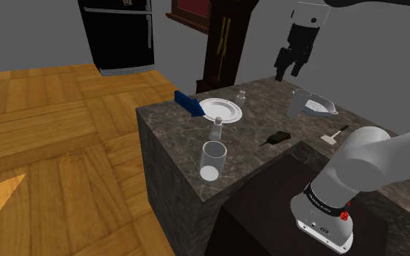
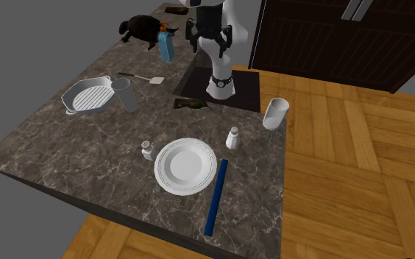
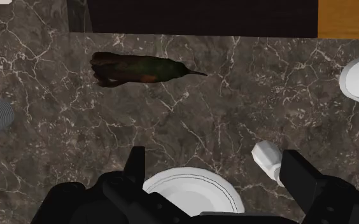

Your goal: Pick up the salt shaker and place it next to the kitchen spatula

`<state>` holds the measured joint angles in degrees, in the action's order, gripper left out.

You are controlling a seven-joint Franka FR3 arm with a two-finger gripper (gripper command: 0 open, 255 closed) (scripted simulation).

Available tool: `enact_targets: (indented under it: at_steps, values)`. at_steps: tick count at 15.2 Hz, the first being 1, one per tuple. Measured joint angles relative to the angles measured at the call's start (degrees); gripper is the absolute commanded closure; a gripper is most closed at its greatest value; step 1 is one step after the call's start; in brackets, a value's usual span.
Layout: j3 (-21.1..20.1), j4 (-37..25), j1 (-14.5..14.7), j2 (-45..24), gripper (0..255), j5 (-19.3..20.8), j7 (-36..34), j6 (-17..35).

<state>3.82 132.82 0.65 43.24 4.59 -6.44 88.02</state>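
Observation:
A white salt shaker (image 2: 232, 137) stands upright on the dark marble counter (image 2: 66, 147), between a white plate (image 2: 186, 165) and a pale cup (image 2: 275, 112). It also shows as the shaker (image 1: 215, 129) and, beside my right finger, the shaker (image 3: 268, 159). A smaller shaker (image 2: 147, 150) stands on the plate's other side. The kitchen spatula (image 2: 149, 78) lies near the stand, with a dark handle and a pale blade; it appears again as the spatula (image 1: 336, 135). My gripper (image 1: 289, 71) hangs high above the counter, open and holding nothing. Its fingers stand apart in the wrist view (image 3: 215, 156).
A dark bird-shaped object (image 2: 191, 104) lies near the stand. A grey cup (image 2: 125, 94) and a white ridged pan (image 2: 88, 96) sit by the spatula. A blue strip (image 2: 216, 195) lies beside the plate at the counter's edge. A blue bottle (image 2: 165, 45) stands farther back.

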Motion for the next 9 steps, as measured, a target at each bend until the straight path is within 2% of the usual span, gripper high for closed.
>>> enact_targets:
  at_steps: [2,9]
  values:
    - [-0.3,0.3,0.1,-0.4,0,-0.3,-0.4,0.6]
    - [-3.6,4.5,2.0,-7.6,0,-3.1,-5.1,12.0]
